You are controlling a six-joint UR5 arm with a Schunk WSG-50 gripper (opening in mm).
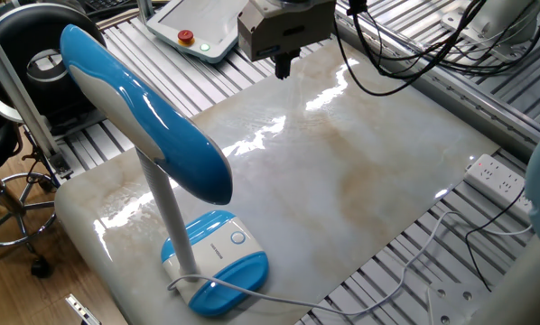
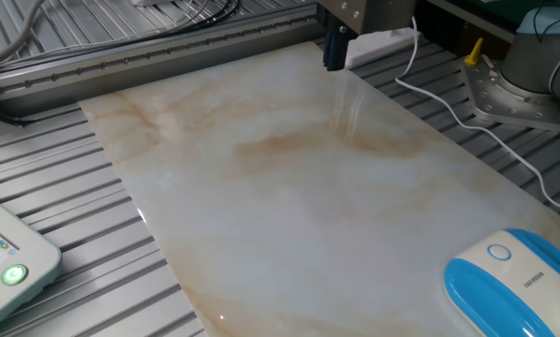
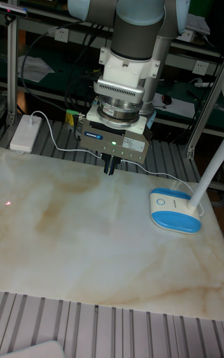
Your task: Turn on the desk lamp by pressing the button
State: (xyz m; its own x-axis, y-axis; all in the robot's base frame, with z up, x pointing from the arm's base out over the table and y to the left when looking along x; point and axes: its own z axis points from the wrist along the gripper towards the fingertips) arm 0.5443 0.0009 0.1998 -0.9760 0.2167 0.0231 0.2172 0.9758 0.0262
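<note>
Hanging above one edge of the marble worktop (image 1: pixel 360 171), the jaws (image 1: pixel 285 69) point straight down with nothing held; whether any gap parts the dark fingertips cannot be told from any view. One desk lamp (image 1: pixel 175 181) stands well apart from the jaws, at the opposite end of the slab in one fixed view and off to the right side of them in the tall fixed view. Its oval blue-and-white base (image 3: pixel 175 209) rests flat on the marble, and the one button (image 3: pixel 162 202), a small white disc with a blue ring, sits on the base's top face at the end nearer the jaws. Between jaws and button lies only bare glossy stone. The long blue lamp head (image 1: pixel 144 108) leans out over the worktop's corner on its slim white stem (image 1: pixel 166 217), to the side of the button rather than above it. Beyond the jaws, on the ribbed metal surround, lies one pendant (image 1: pixel 198 32) bearing a single red button (image 1: pixel 186 37). One power strip (image 1: pixel 498 177) rests beside the slab.
</note>
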